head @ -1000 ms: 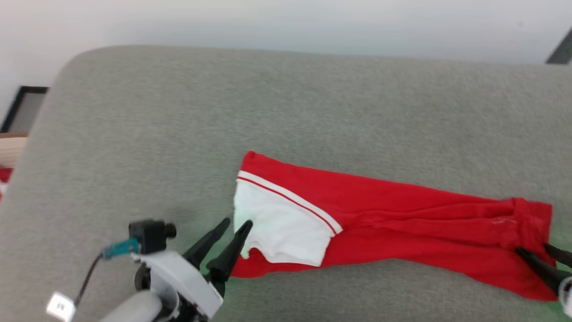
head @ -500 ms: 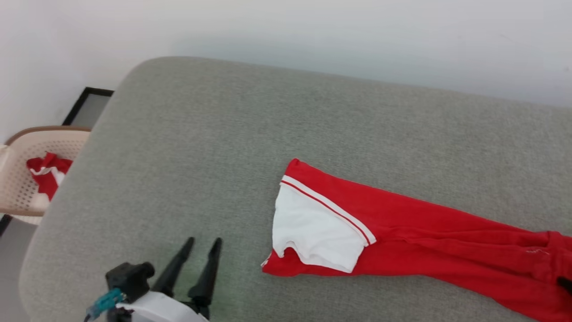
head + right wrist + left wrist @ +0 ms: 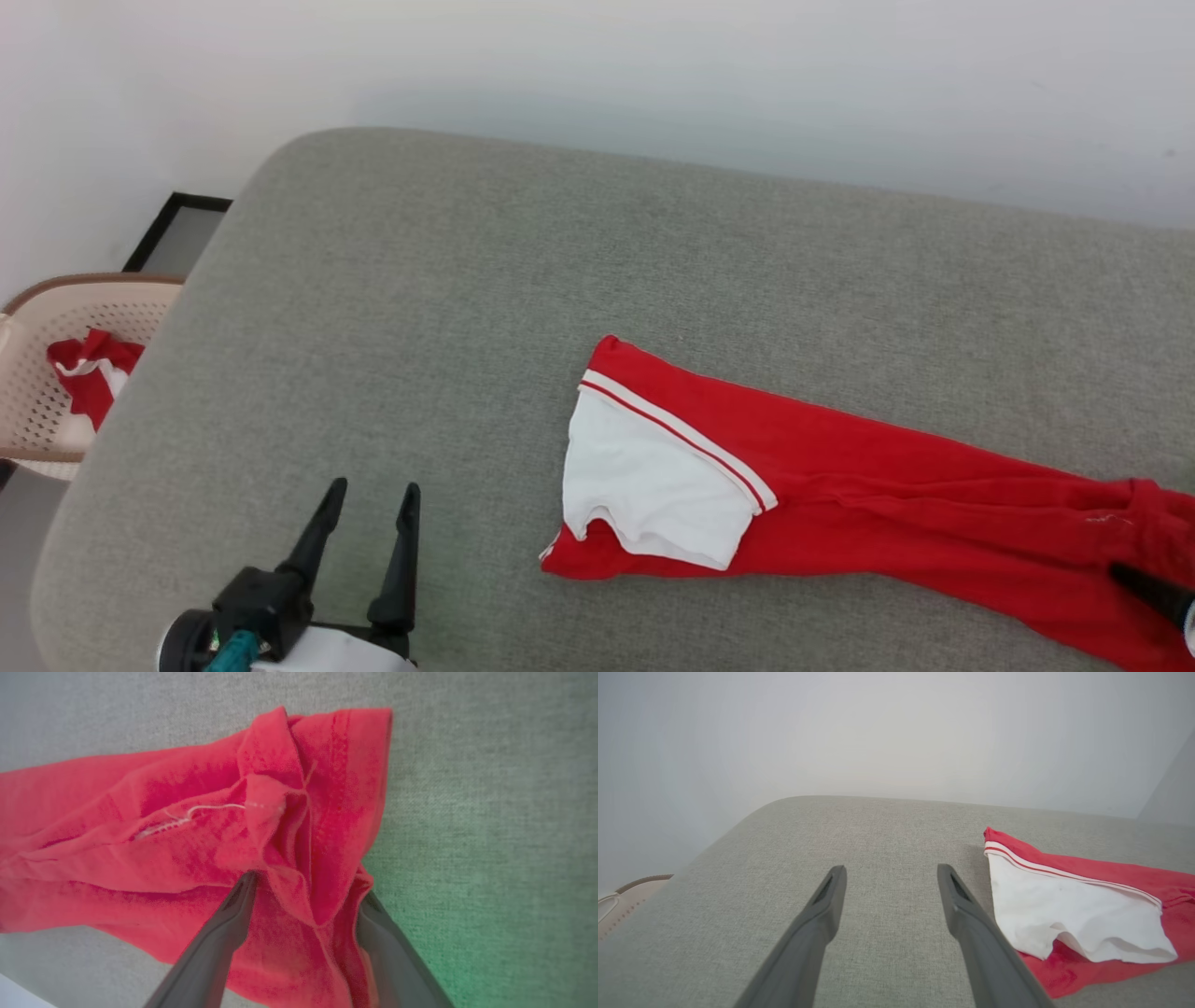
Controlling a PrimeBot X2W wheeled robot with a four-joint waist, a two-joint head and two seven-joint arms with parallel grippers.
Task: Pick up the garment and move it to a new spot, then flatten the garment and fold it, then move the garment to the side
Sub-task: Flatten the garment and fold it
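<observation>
I see the red white-sleeved jersey (image 3: 887, 485) lying on the grey fabric cushion's (image 3: 448, 280) right half. My left gripper (image 3: 373, 485) gapes empty over the cushion's left; my right gripper (image 3: 308, 886), spread wide, straddles the jersey's bunched end, unclamped.

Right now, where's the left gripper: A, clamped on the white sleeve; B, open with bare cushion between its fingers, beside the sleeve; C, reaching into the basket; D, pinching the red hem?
B: the left gripper is open, grey cushion between its fingers, clear of the white sleeve of the garment.
</observation>
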